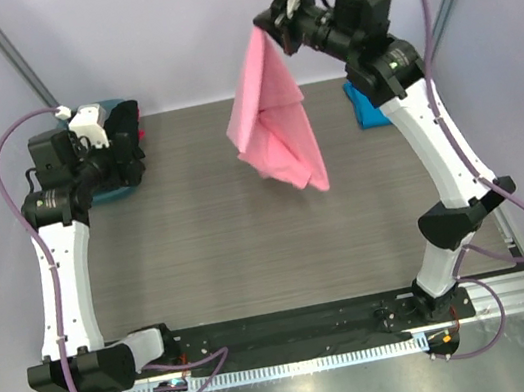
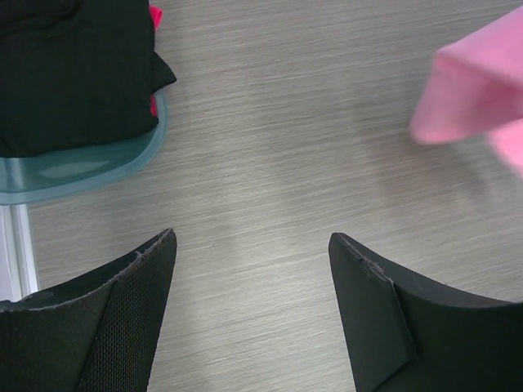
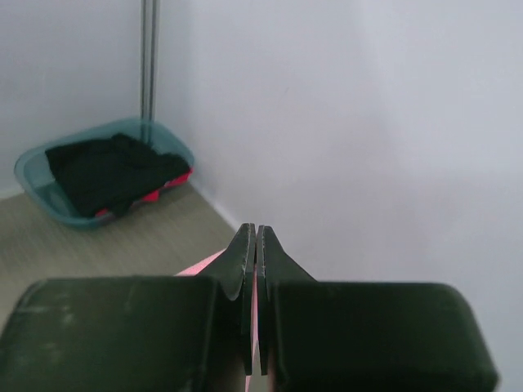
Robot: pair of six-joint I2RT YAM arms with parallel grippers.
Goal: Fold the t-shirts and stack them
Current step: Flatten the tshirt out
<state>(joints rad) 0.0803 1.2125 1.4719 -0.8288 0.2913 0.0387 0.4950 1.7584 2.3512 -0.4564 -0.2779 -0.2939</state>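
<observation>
The right gripper (image 1: 275, 26) is pinched shut on an upper edge of the pink t-shirt (image 1: 275, 123), with a thin strip of pink cloth showing between its closed fingers. The shirt hangs in loose folds over the far half of the table (image 1: 212, 256), toward 12 o'clock; whether its lowest corner touches the surface I cannot tell. The blue t-shirt (image 1: 365, 109) lies on the table at 2 o'clock, partly hidden behind the right arm (image 1: 436, 145). At 10 o'clock, in the far left corner, sits the teal tub (image 1: 121, 192), holding black cloth (image 1: 128, 128) with a bit of red cloth (image 2: 154, 15) poking out at its edge. The left gripper (image 2: 253, 245) stands wide and empty above bare table just beside the tub, well apart from the pink shirt. The right arm rises from its base at 5 o'clock, elbow bent, with the wrist lifted high near the back wall (image 1: 172, 29). The left arm (image 1: 62, 272) climbs from 7 o'clock along the left side, its wrist turned inward beside the tub.
</observation>
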